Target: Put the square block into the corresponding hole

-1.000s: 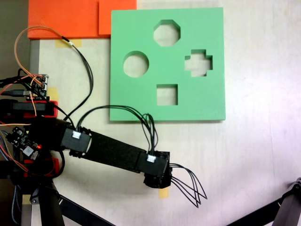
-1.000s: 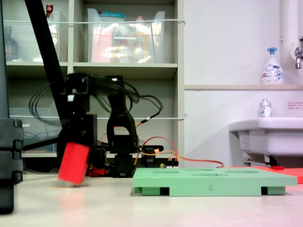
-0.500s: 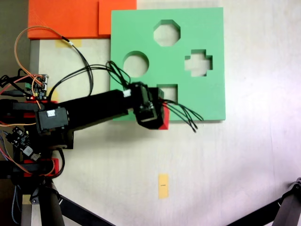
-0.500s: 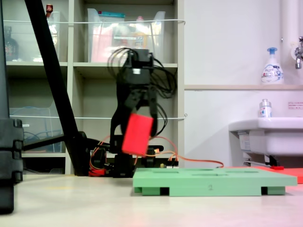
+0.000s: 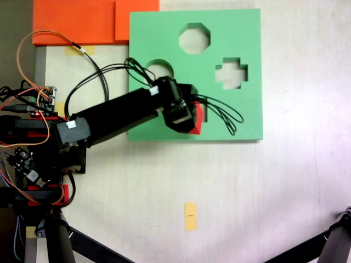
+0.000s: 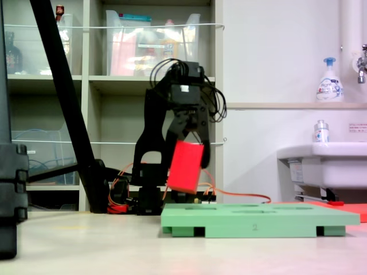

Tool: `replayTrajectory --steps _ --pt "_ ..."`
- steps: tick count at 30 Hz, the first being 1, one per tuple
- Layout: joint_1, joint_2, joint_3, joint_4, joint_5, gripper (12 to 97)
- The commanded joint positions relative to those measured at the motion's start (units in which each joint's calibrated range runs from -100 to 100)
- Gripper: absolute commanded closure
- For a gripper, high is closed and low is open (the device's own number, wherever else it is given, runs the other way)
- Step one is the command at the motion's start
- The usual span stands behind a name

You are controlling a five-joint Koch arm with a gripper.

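The fingers are closed on the square block, gripping its upper part so that the red cube hangs below them, tilted with its lower end swung toward the left of the side-on fixed view. In that view the block is in the air, clear of the green foam board and above the board's left portion. From the fixed view that looks down, the fingers and the black wrist cover most of the block, of which a red edge shows on the right of the wrist, over the lower middle of the board. The corresponding hole lies under the wrist and block there and shows only its right edge. The round cut-out is partly hidden by the arm and its black cables, while the octagonal cut-out and the cross-shaped cut-out are in plain sight further up the board. The arm reaches in from its base at the left edge of the bench. A small yellow paper rectangle lies on the bench well below the board, and orange foam sheets touch the board's upper left corner.
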Motion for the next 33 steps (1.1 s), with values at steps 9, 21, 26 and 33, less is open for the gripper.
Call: replayTrajectory --steps 9,21,26,33 --pt "2.25 6.20 6.42 -1.37 -0.29 91.4" --pt "2.54 11.50 8.92 -1.37 -0.29 91.1" --pt "2.64 14.71 11.91 -1.37 -0.29 91.0" --pt "3.42 18.63 12.90 -1.37 -0.29 90.2"
